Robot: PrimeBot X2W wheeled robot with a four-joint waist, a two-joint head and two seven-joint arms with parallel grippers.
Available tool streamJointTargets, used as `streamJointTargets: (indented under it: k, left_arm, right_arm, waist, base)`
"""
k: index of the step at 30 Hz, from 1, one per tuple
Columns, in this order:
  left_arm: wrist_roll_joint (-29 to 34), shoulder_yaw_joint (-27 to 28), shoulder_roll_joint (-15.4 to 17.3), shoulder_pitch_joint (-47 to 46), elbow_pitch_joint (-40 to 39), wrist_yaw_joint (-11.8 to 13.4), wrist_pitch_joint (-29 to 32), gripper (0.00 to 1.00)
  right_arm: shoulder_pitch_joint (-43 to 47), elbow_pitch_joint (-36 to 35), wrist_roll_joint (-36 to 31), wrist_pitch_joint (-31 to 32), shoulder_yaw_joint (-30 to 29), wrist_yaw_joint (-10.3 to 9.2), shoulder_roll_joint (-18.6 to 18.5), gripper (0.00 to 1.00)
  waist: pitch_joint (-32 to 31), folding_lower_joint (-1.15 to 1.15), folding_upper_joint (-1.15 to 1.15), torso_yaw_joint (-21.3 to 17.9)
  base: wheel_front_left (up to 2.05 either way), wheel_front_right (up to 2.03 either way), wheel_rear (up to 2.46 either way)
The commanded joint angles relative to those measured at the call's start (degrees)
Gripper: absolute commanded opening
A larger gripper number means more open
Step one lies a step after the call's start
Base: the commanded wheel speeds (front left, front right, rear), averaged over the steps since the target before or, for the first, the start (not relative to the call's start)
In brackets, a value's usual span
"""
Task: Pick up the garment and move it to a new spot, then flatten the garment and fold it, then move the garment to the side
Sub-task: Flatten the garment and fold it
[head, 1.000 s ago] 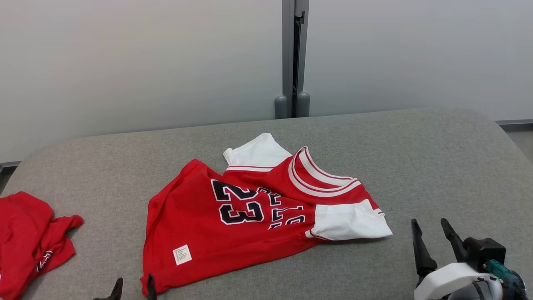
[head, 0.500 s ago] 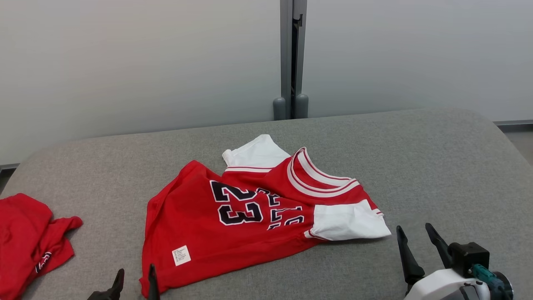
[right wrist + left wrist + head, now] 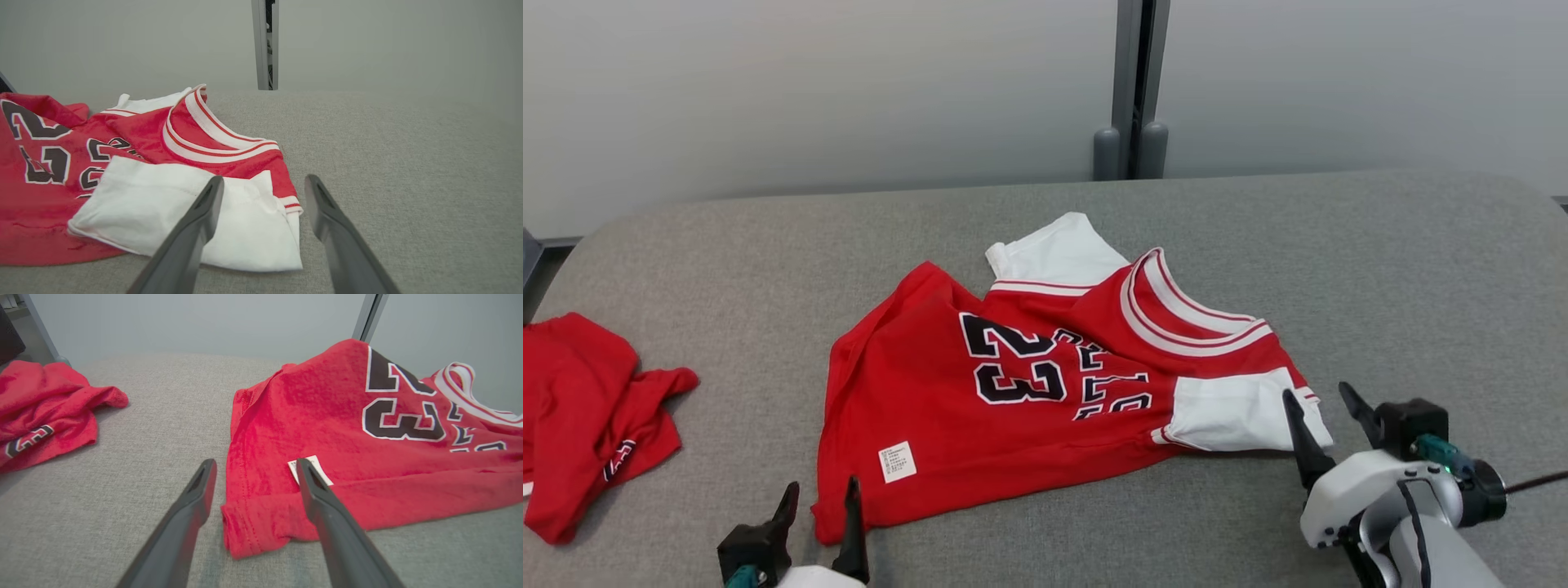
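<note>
R end effector nearer jersey; grey surface, pale wall.

Grey surface lies open right of garment; red cloth left.

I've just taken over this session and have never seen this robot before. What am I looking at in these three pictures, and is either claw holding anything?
It is a two-armed robot, and each arm ends in a claw of two dark fingers. The wide picture comes from its head camera, looking down on a grey padded table. The other two come from cameras on the wrists, each looking along that arm's own fingers.

On the table lies a red jersey numbered 23, with white sleeves, rumpled rather than flat. A second red garment sits crumpled at the table's left end.

The left gripper is open, poised at the jersey's near hem corner. The right gripper is open beside the white sleeve. Neither holds anything.
</note>
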Motion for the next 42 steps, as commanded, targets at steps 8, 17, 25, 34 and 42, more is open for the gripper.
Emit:
streamJointTargets:
  k: [8, 17, 25, 34, 42]
  left_arm:
    - [-0.87, -2.35, 0.24, -3.88, 0.38, -0.43, -0.10, 1.00]
    - [-1.07, -2.87, 0.24, -4.61, -0.16, -0.19, -0.10, 1.00]
    - [-1.70, -3.01, 0.24, -4.69, 0.19, -0.06, -0.10, 1.00]
    - [-2.66, -3.48, 0.23, -2.56, 0.79, -0.20, -0.10, 1.00]
    - [-4.69, -3.64, 0.24, -0.61, 3.03, -0.10, -0.10, 1.00]
  right_arm:
    - [-8.14, 9.57, -2.12, 0.35, 0.12, -0.02, -1.43, 1.00]
    - [-11.02, 13.90, -2.00, -0.35, 0.35, -0.02, -1.64, 0.93]
    - [-11.76, 13.22, -1.54, -0.39, 0.75, -0.02, -1.74, 0.00]
    - [-5.79, 2.56, 0.15, -0.33, -0.70, -0.02, -3.35, 0.00]
    - [6.77, -8.61, 1.41, -0.33, -2.60, -0.02, -4.93, 0.00]
  waist:
    - [4.94, 0.00, 0.00, 3.00]
    - [6.25, 0.00, 0.00, 3.96]
    - [7.13, 0.00, 0.00, 4.43]
    - [4.64, 0.00, 0.00, 3.03]
    - [1.41, 0.00, 0.00, 1.35]
  base:
    - [0.00, 0.00, 0.00]
    - [0.00, 0.00, 0.00]
    - [0.00, 0.00, 0.00]
    - [0.00, 0.00, 0.00]
    - [0.00, 0.00, 0.00]
